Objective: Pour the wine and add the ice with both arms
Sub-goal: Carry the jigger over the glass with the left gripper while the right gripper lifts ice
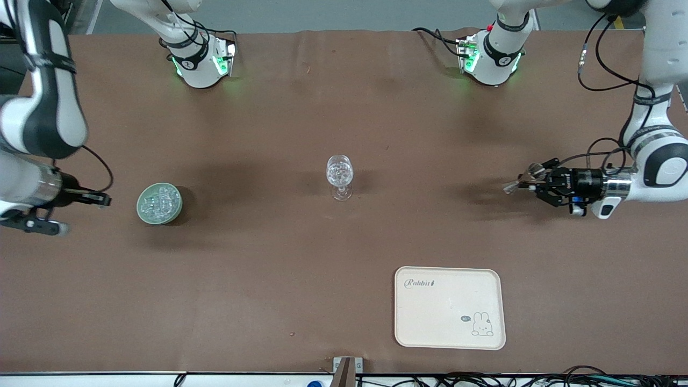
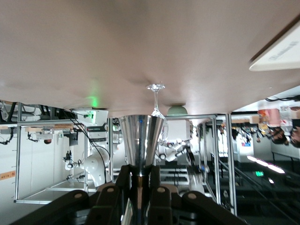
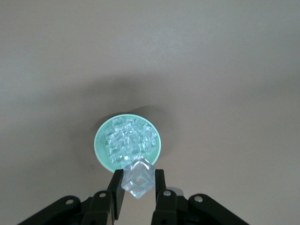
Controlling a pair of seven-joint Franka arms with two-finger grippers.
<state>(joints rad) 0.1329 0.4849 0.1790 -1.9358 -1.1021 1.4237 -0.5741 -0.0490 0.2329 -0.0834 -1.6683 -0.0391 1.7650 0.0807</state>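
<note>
A clear stemmed glass stands upright mid-table; glassy chunks seem to sit in its bowl. It also shows in the left wrist view. A green bowl heaped with ice sits toward the right arm's end. My right gripper hangs above the table beside that bowl. In the right wrist view it is shut on one clear ice cube, with the bowl below. My left gripper is shut on a shiny metal cup lying sideways, its mouth toward the glass.
A cream tray with a rabbit drawing lies nearer the front camera, toward the left arm's end; its corner shows in the left wrist view. Both arm bases stand along the table's back edge. Brown tabletop lies all around the glass.
</note>
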